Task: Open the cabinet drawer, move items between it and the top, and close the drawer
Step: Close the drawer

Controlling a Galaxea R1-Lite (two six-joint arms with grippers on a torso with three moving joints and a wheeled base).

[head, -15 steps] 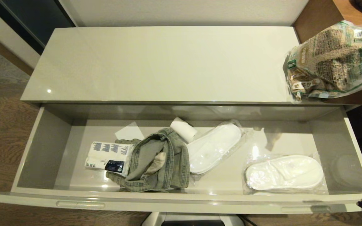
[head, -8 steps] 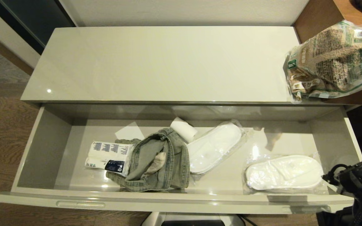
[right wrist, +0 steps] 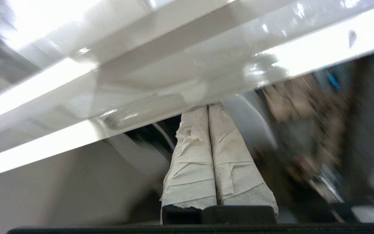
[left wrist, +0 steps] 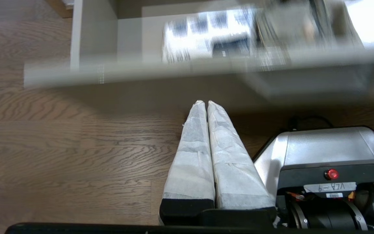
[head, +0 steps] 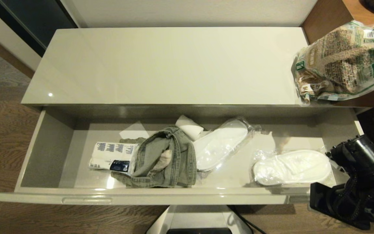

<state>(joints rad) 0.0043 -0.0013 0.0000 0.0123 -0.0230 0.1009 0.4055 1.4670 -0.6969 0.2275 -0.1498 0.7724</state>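
Observation:
The drawer (head: 135,197) is partly open under the glossy cream top (head: 167,65). Inside it, at the left, lies the white pack with blue print (head: 114,160), which shows blurred in the left wrist view (left wrist: 203,39). The clear crinkly bag with brown contents (head: 344,61) rests at the top's right end, overlapping the brown desk. My right arm (head: 355,182) is at the drawer's right front corner; its gripper (right wrist: 208,105) is shut, with its tips against the glossy drawer front. My left gripper (left wrist: 204,102) is shut and empty, low over the floor in front of the drawer.
A faded denim garment (head: 161,162), a white roll (head: 190,128) and two wrapped white slippers (head: 221,148) (head: 292,167) lie in the drawer. The brown desk (head: 362,9) stands at the right. My base (left wrist: 330,156) sits on the wooden floor below the drawer.
The drawer has slid inward toward the cabinet. My right arm has come up from the lower right corner to the drawer's right front.

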